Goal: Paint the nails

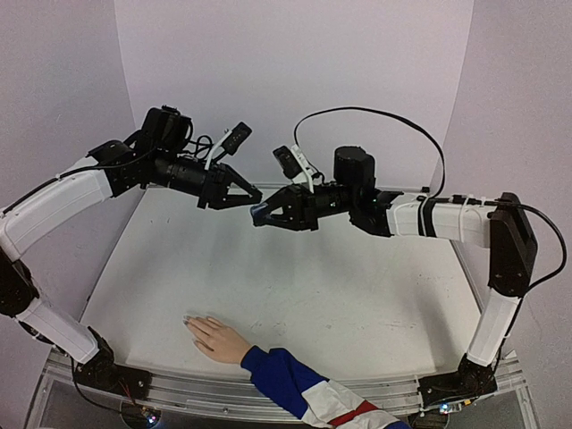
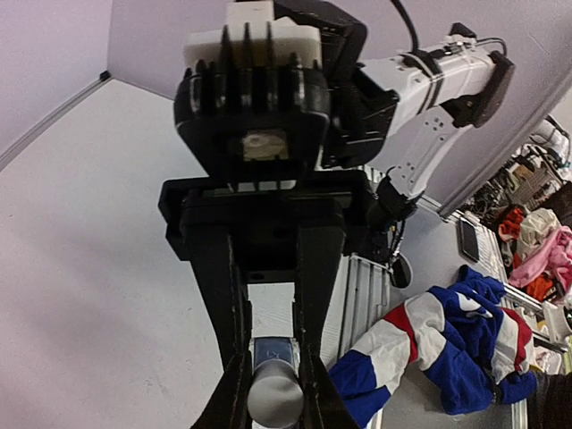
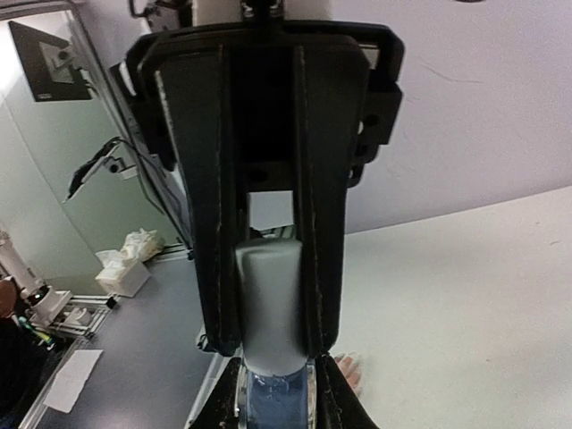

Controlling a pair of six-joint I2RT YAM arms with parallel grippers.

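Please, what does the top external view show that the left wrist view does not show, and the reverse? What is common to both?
Only top external: the pale hand flat on the table, and the whole left arm. Only left wrist: the bottle's cap seen end-on, and pink cloth beyond the table. Both: the blue bottle held in the right tool, and the blue, white and red sleeve.
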